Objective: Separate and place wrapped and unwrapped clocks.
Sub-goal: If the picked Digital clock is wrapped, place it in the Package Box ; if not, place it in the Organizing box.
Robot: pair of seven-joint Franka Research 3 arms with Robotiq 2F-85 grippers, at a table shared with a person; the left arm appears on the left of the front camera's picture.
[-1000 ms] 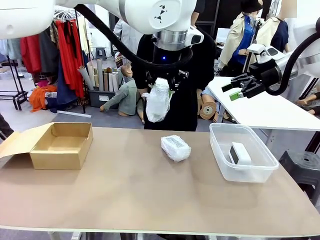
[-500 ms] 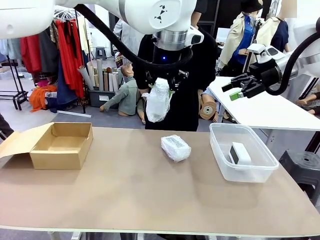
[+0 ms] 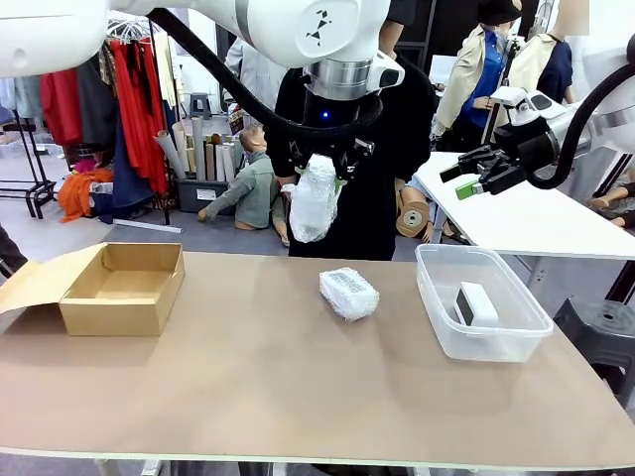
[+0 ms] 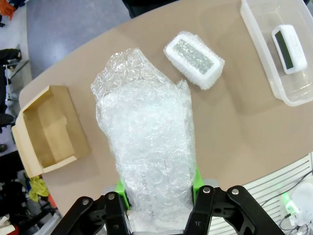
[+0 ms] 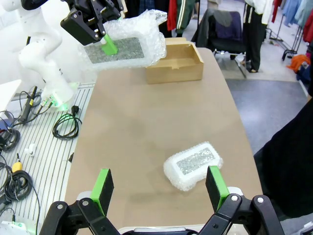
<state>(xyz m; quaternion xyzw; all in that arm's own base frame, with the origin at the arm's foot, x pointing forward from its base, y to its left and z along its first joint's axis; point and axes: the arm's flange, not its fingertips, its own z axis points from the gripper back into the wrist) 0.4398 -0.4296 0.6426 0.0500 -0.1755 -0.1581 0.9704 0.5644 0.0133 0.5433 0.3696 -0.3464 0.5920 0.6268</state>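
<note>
Left gripper [image 4: 159, 185] was clamped on one end of the long wrapped clock [image 4: 146, 132], which hung from it high above the table [image 3: 248, 387]. I judged the bundle light and its bubble film soft and slippery, so a hold belonged across the hard core. I could not make that core out clearly through the wrap. Right gripper [image 5: 159, 183] hung with jaws apart, empty. The squat wrapped clock [image 3: 348, 293] lay mid-table, the bare clock [image 3: 475, 302] sat in the clear tub [image 3: 437, 332], and the cardboard box [image 3: 124, 288] stood on the left arm's side.
</note>
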